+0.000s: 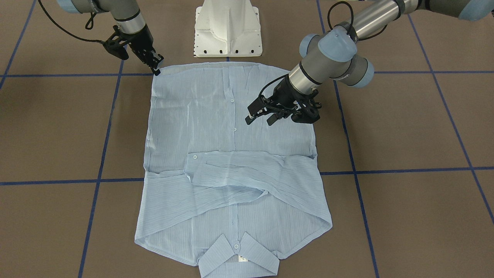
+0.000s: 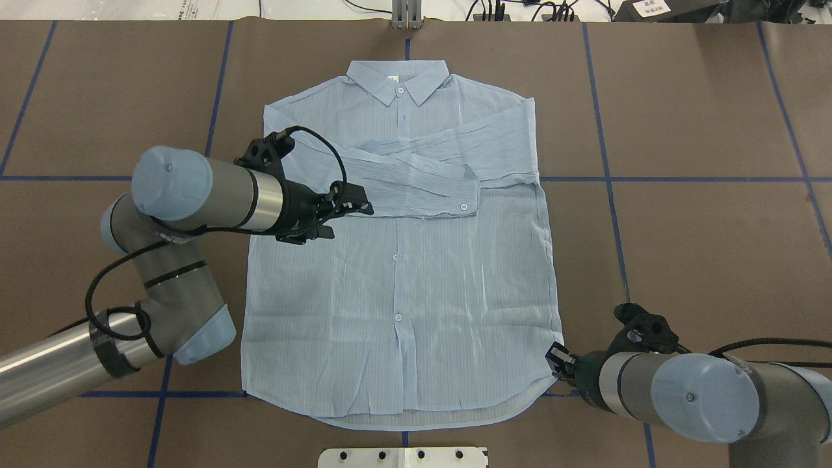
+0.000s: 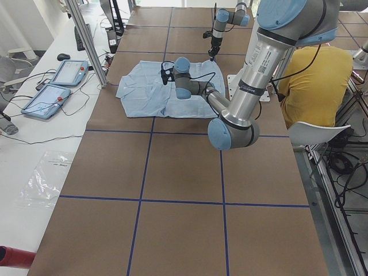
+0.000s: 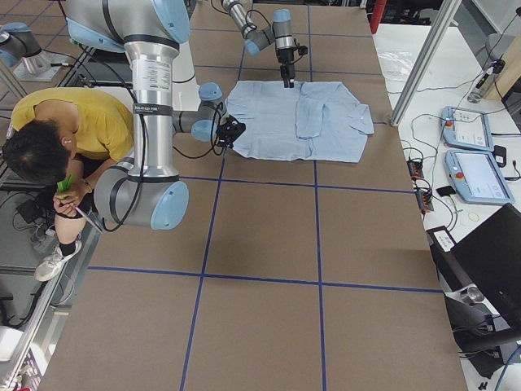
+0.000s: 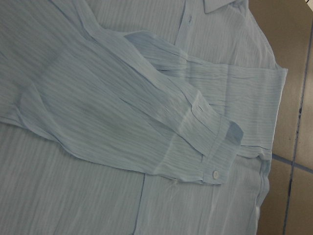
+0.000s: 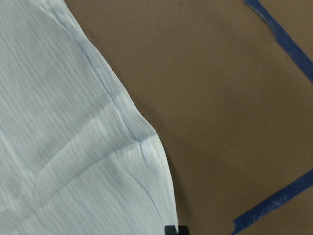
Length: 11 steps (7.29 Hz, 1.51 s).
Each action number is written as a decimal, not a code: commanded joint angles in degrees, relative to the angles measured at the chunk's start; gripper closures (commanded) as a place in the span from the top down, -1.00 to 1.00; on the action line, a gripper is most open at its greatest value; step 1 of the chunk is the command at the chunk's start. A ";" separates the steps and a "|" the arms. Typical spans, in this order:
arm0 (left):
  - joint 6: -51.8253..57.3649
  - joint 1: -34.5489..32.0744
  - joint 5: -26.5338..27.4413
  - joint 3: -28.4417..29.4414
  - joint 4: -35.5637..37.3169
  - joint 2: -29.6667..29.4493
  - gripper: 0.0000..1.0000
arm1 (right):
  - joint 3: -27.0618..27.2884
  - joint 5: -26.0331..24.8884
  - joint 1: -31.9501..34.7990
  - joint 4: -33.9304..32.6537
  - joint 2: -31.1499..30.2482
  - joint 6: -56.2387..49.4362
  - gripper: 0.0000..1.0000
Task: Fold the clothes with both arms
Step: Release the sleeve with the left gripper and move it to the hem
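Observation:
The light-blue striped shirt lies flat and face up on the brown table, collar at the far side, both sleeves folded across the chest. My left gripper is open and empty. It hovers over the shirt's side just below the folded sleeves. My right gripper sits at the near hem corner. It looks shut on that corner, and one black fingertip shows at the hem edge. The corner lies low on the table.
The white pedestal base stands just behind the hem. Blue tape lines cross the brown table around the shirt. A person in a yellow top sits beside the robot. Tablets lie on a side bench.

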 commanded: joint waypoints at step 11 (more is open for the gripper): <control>-2.00 20.77 17.88 -26.42 33.16 21.14 0.40 | 0.12 -0.06 -0.31 0.00 0.51 0.08 -1.00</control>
